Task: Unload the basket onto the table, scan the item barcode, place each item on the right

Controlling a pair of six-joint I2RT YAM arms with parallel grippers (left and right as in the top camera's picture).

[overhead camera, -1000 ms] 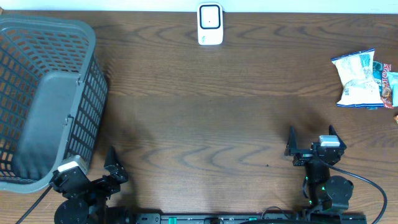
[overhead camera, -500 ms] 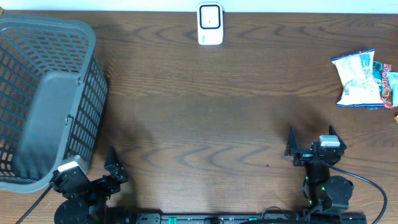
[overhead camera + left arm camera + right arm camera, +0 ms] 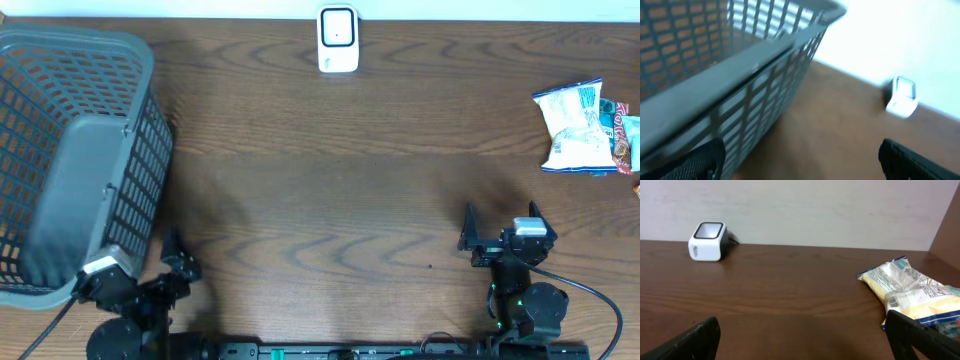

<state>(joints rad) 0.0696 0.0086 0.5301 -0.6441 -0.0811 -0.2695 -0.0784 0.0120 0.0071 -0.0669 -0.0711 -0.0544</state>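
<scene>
The items are snack packets lying at the table's right edge, a white and yellow bag on top with a barcode facing my right wrist camera. The white scanner stands at the back centre, also seen as the scanner and the scanner in the wrist views. My right gripper is open near the front right with nothing between its fingers, as the right gripper shows. My left gripper is open at the front left, close beside the basket; the left gripper is empty.
A large grey mesh basket fills the left side of the table, and its wall looms right in front of the left wrist camera. A pale wall runs behind the table's far edge.
The left arm has shifted slightly left and back, toward the basket's corner. The right arm has not moved.
</scene>
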